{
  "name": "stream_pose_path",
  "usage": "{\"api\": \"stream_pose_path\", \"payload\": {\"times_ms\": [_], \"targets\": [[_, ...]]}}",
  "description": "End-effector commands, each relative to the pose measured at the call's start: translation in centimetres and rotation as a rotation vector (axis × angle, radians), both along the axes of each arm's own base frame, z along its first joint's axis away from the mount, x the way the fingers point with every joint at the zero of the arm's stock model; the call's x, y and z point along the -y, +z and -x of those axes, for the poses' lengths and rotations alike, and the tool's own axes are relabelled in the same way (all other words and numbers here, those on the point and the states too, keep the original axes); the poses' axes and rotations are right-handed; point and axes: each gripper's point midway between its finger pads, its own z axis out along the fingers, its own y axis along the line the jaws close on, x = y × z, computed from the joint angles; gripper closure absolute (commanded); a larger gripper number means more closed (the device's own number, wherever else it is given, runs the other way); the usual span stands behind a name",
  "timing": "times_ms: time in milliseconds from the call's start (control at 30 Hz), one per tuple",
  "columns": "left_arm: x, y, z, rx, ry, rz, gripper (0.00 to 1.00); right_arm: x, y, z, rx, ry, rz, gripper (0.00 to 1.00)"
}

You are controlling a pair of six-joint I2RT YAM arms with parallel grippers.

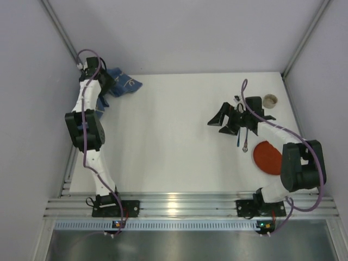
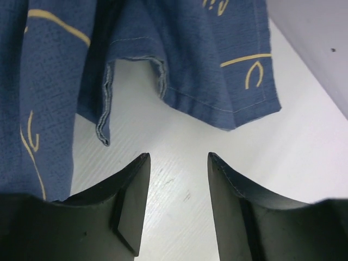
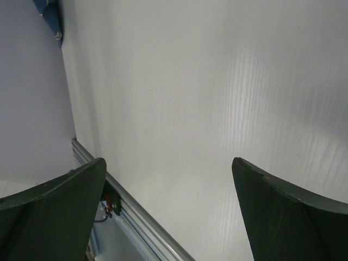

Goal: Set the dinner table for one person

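Note:
The white dinner table (image 1: 174, 141) carries a crumpled blue placemat (image 1: 124, 83) with pale line drawings at its far left corner. My left gripper (image 1: 107, 92) is open and empty right beside it; in the left wrist view the fingertips (image 2: 178, 156) stand just short of the cloth's hem (image 2: 217, 81), over bare table. A red plate (image 1: 267, 156), cutlery (image 1: 244, 139) and a beige cup (image 1: 270, 100) lie at the right. My right gripper (image 1: 217, 124) is wide open and empty, left of the cutlery, and shows above bare table in the right wrist view (image 3: 168, 160).
The ribbed aluminium rail (image 1: 179, 206) runs along the near edge and also shows in the right wrist view (image 3: 136, 217). Grey walls enclose the table on the left, back and right. The placemat's corner shows far off in the right wrist view (image 3: 48, 13).

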Motion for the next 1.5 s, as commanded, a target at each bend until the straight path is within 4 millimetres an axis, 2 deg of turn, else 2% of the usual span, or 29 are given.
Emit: {"api": "stream_pose_path", "payload": {"times_ms": [0,33,67,367,700,1133,1333,1467], "targets": [[0.7,4.6,-2.1,0.101,0.014,-0.07,0.47,-1.1,2.2,-2.0,0.094,0.055,-0.036,0.0],[0.6,4.7,-2.3,0.094,0.021,-0.079,0.48,-1.2,1.6,-2.2,0.076,0.057,-0.036,0.0],[0.2,4.9,-3.1,0.097,0.037,-0.095,0.48,-1.3,1.9,-2.6,0.081,0.061,-0.042,0.0],[-2.0,1.0,-1.8,-0.041,0.081,-0.18,0.49,-1.7,0.7,-3.6,0.048,0.082,-0.051,0.0],[-4.3,-1.0,-0.8,-0.107,0.102,-0.212,0.49,-1.8,-0.8,-3.7,0.0,0.09,-0.049,0.0],[-4.9,-7.4,-0.2,-0.218,0.085,-0.186,0.47,-1.8,-2.4,-2.9,-0.054,0.097,-0.049,0.0],[-5.5,-8.7,-0.3,-0.236,0.105,-0.172,0.48,-1.6,-2.5,-2.4,-0.062,0.101,-0.038,0.0],[-5.9,-8.5,-0.7,-0.222,0.104,-0.173,0.49,-1.5,-2.7,-2.0,-0.067,0.099,-0.028,0.0]]}}
